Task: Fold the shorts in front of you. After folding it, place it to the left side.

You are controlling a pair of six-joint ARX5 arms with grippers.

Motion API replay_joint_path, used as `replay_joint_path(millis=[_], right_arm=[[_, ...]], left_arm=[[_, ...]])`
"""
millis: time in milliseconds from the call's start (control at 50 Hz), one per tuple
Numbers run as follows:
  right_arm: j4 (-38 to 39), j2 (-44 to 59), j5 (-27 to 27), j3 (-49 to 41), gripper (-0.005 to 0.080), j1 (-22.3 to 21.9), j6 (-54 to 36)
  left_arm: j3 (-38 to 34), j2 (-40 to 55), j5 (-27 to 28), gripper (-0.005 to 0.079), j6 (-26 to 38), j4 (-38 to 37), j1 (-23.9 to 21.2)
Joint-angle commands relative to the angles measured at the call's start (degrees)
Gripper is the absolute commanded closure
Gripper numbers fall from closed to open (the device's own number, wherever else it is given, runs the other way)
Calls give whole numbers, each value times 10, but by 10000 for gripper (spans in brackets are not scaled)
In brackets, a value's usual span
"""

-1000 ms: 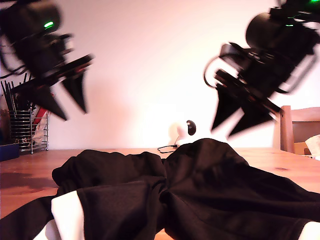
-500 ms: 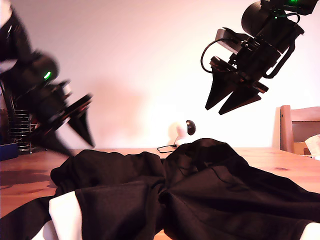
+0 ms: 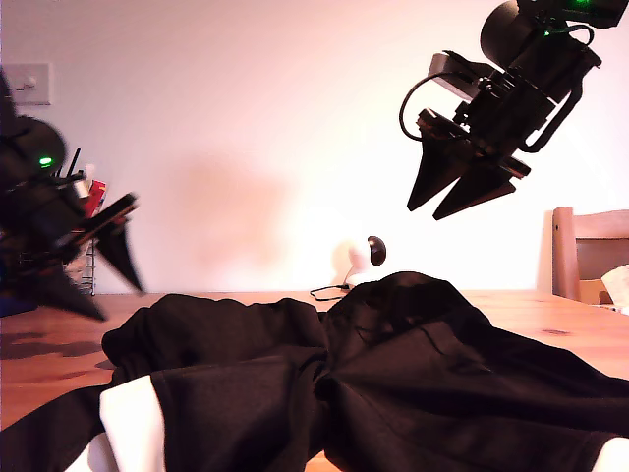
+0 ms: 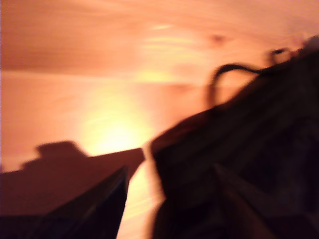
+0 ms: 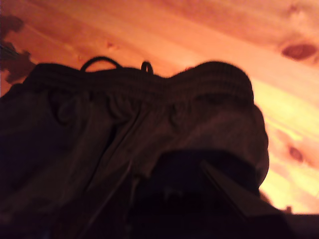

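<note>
Shorts (image 3: 373,383) lie crumpled on wooden desk (image 3: 550,315), nearest exterior camera; white band (image 3: 133,423) at exterior view's lower left. Waistband with drawcord loop (image 5: 99,60) shows in second wrist view.

My first pincer (image 3: 98,270) low over desk beside shorts at exterior view's left, blurred; fingers (image 3: 123,258) spread, nothing between.

My second pincer (image 3: 447,197) high above shorts at exterior view's right, fingers slightly parted, empty.

Behind: small white camera (image 3: 356,261), wire rack (image 3: 84,265), chair (image 3: 590,251).

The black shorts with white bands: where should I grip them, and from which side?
Grip the gathered waistband of the black fabric shorts with white bands, coming from above. It humps up off the wooden table at the far edge, so a hand could probably pinch it there.
</note>
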Motion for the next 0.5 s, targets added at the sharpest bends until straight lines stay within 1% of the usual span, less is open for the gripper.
replay_joint_path(millis=[0,100,180,400,480], right_arm=[[10,9,1,7,365,-1,-3],[15,9,2,7,365,-1,-3],[17,9,2,7,365,-1,-4],[19,9,5,7,365,-2,-12],[20,9,8,7,365,-2,-13]], left_arm=[[3,22,4,257,-8,3,0],[3,30,2,257,-8,3,-4],[3,39,-9,257,-13,6,-10],[3,59,-7,258,-29,14,-24],[3,59,-7,258,-38,29,-31]])
